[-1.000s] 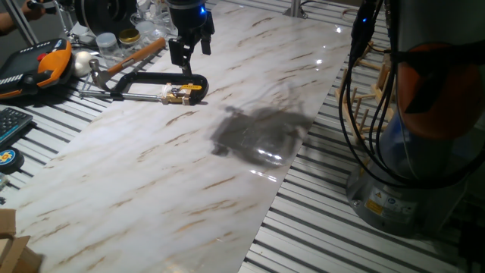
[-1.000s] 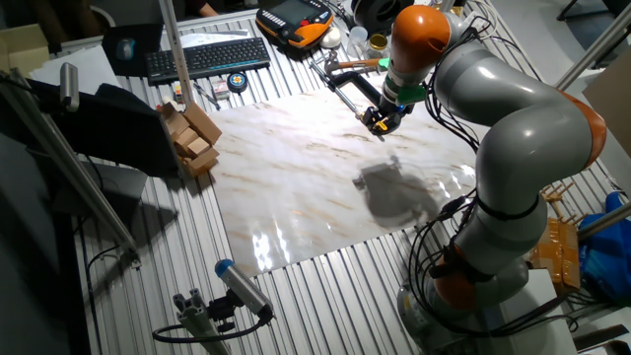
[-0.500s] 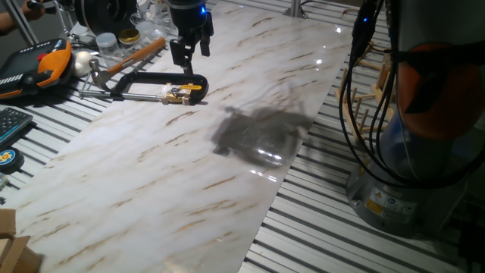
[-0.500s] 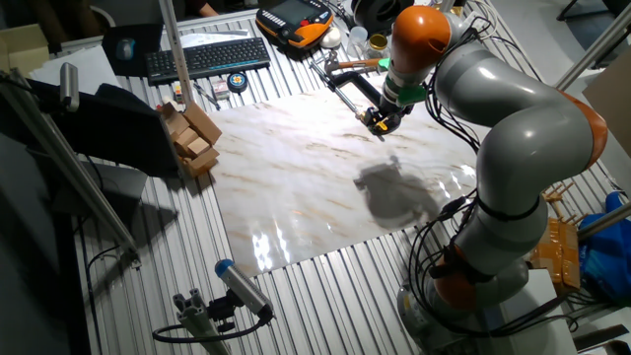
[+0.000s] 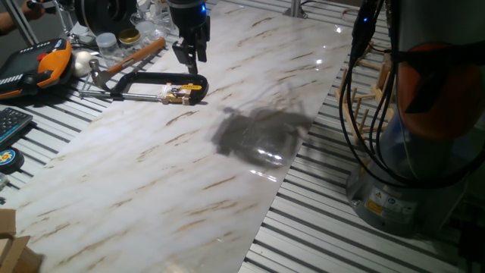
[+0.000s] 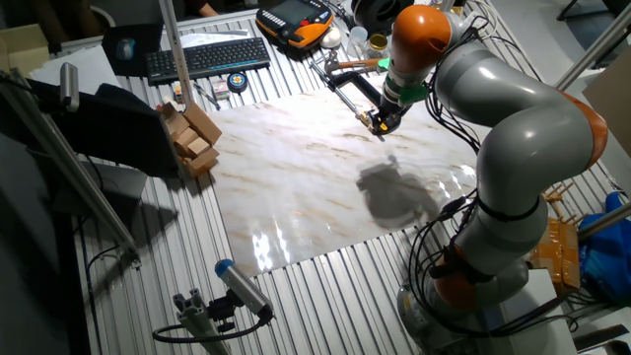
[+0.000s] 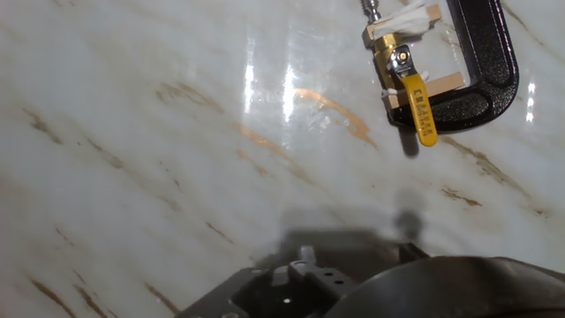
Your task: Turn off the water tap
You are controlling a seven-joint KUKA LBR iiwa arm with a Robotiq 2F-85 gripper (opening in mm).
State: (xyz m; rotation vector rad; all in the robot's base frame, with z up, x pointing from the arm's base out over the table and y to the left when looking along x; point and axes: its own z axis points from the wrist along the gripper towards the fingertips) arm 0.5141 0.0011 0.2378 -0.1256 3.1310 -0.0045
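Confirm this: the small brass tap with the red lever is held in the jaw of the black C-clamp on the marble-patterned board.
Not quite: the lever is yellow, not red, as the hand view shows. The rest holds: the small brass tap sits in the jaw of the black C-clamp on the marble-patterned board.

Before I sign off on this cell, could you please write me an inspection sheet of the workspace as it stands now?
Surface: marbled white board on a slatted metal table; glossy, with glare patches.
Job's things: water tap, a small brass valve with a yellow lever, held in the jaw of a black C-clamp lying at the board's far edge.
Clutter: wooden-handled hammer, jars, orange pendant, keyboard, wooden blocks.
Grippers: gripper hangs above the clamp, apart from the tap; whether open or shut cannot be told.
Cables: black bundle hanging beside the arm's base.
Surroundings: black panel on a stand; nothing else seen clearly.
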